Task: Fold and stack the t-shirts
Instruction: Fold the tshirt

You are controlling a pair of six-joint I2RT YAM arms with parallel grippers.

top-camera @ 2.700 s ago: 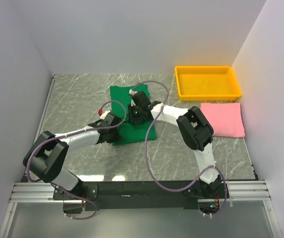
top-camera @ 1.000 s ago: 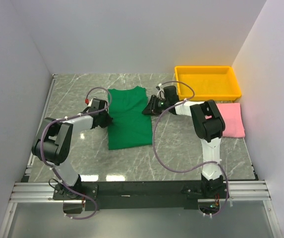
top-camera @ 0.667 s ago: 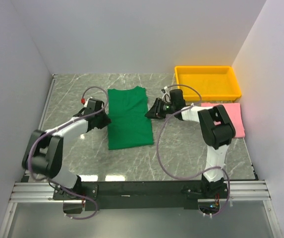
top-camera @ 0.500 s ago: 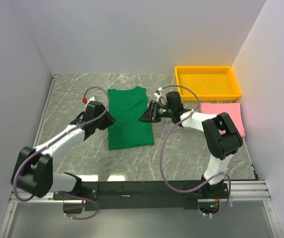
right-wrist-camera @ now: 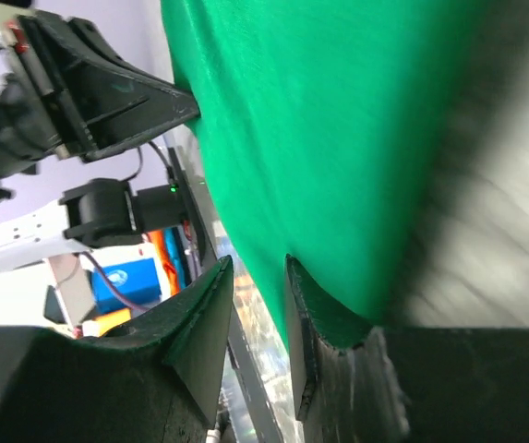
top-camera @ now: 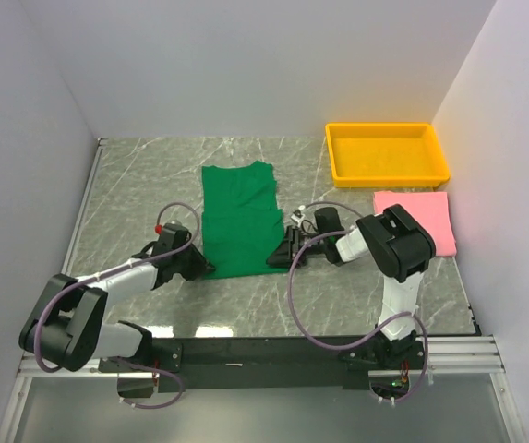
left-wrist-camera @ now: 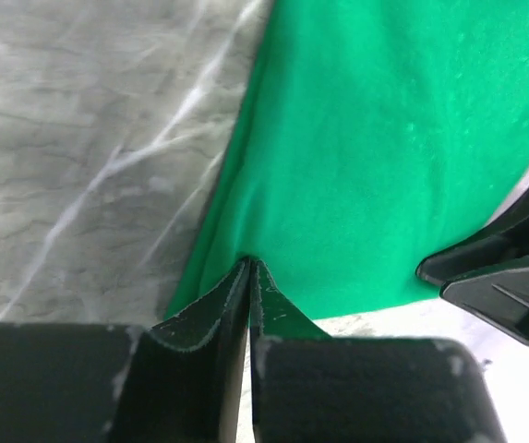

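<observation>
**A:** Which step is this?

**B:** The crosswise fold of the green t-shirt [top-camera: 239, 217], by my reading. It lies flat mid-desk as a long narrow panel, neck end far from the arms, so the sides look already turned in. The pink t-shirt [top-camera: 414, 221] sits folded well to the right, just in front of the yellow tray [top-camera: 389, 127].

**A:** And the arms?

**B:** One at each near corner. The left end effector [top-camera: 201, 269] is pinched almost fully closed on the near-left corner; its wrist view shows green cloth lying smooth around the fingertips [left-wrist-camera: 210, 309]. The right end effector [top-camera: 281, 256] is at the near-right corner with its jaws partly apart. The hem runs into the gap and lies against one finger [right-wrist-camera: 324, 318], but I see no firm clamp.

**A:** So what does the next move need?

**B:** The right side should close on its corner first. Then both should lift together and carry the near hem toward the neck end at an even height, so the fold lands square on the desk [top-camera: 153, 175]. If only the left grips, the panel will likely skew. Stacking it with the pink one comes after that.
</observation>
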